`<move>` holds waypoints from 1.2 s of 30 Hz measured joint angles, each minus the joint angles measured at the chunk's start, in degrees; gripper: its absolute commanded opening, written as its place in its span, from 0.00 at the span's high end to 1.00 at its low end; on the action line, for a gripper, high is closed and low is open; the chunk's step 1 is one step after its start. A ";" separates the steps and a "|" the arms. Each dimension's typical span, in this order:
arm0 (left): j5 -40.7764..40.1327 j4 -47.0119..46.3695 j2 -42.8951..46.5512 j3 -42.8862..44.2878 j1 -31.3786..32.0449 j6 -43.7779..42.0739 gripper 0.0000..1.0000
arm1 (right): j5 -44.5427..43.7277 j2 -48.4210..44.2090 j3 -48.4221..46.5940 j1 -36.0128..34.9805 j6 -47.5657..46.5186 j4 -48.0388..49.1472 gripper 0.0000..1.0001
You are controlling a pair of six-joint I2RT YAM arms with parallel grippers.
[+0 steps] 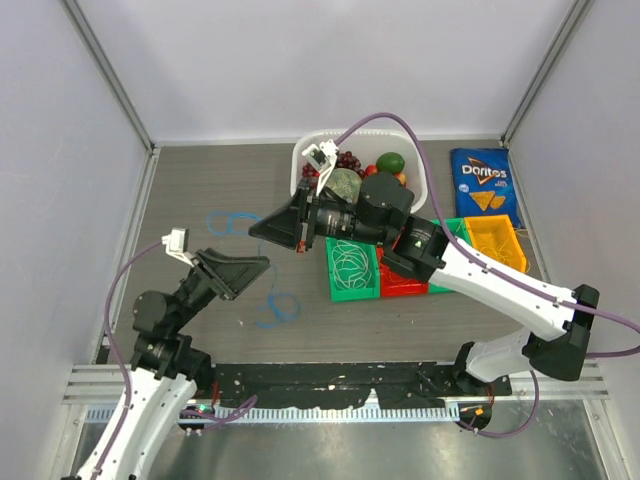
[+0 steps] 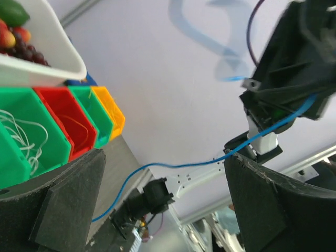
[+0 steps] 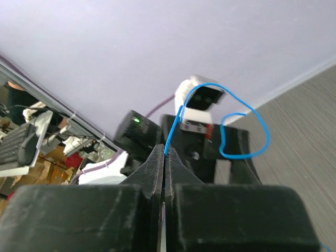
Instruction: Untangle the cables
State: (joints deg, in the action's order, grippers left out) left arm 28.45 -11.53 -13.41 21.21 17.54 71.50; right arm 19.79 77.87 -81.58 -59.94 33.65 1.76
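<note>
Right hand [image 3: 164, 156] tight on blue cable [image 3: 252, 109]

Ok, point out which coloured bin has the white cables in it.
The leftmost green bin: white loops lie inside it, whereas the red bin beside it holds only a thin orange wire.

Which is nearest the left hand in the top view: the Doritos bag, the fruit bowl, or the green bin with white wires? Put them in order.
1. Green bin: just right of the left hand.
2. Fruit bowl: at the back, in the middle.
3. Doritos bag: far back right.
</note>
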 measured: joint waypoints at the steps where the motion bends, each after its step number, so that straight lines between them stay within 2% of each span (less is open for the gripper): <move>1: 1.09 -1.90 -2.21 -0.70 0.00 0.74 0.00 | 0.02 0.33 -0.57 0.00 0.48 0.17 0.99; 5: 4.24 -8.68 -9.20 -1.01 0.00 2.78 0.05 | 0.68 2.25 -2.82 0.00 3.10 2.80 0.99; 11: 5.03 -15.30 -14.49 -2.25 0.87 3.19 0.24 | 1.16 5.31 -7.13 0.00 5.62 4.11 0.99; 13: 4.31 -16.17 -16.41 -4.07 1.51 3.13 0.29 | 1.22 6.05 -9.27 0.00 5.88 4.13 0.99; 15: 3.06 -15.96 -19.30 -6.21 2.16 3.08 0.39 | 1.44 6.93 -12.22 0.00 6.03 4.13 0.99; 18: 1.03 -13.09 -23.41 -8.48 2.49 2.34 0.44 | 1.55 7.65 -16.81 0.00 5.66 3.26 0.99; 22: -2.73 -8.00 -25.42 -11.56 2.49 1.51 0.44 | -0.02 7.06 -21.31 0.00 2.93 0.00 0.99; 27: -6.56 -3.10 -22.34 -15.32 2.58 1.73 0.42 | -8.98 2.14 -22.43 0.00 -3.37 -8.44 0.99; 31: -8.44 2.29 -15.89 -15.45 2.60 1.53 0.33 | -22.75 -4.20 -20.52 -0.07 -8.46 -14.38 0.99; 36: -9.99 11.96 -4.52 -13.66 2.60 0.55 0.20 | -44.46 -15.87 -10.01 0.52 -13.51 -19.89 0.99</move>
State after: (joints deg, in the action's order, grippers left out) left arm 18.46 0.43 -17.93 7.55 20.14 72.05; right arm -24.67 62.00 -91.59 -59.42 20.14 -18.13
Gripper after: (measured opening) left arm 0.726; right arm 0.036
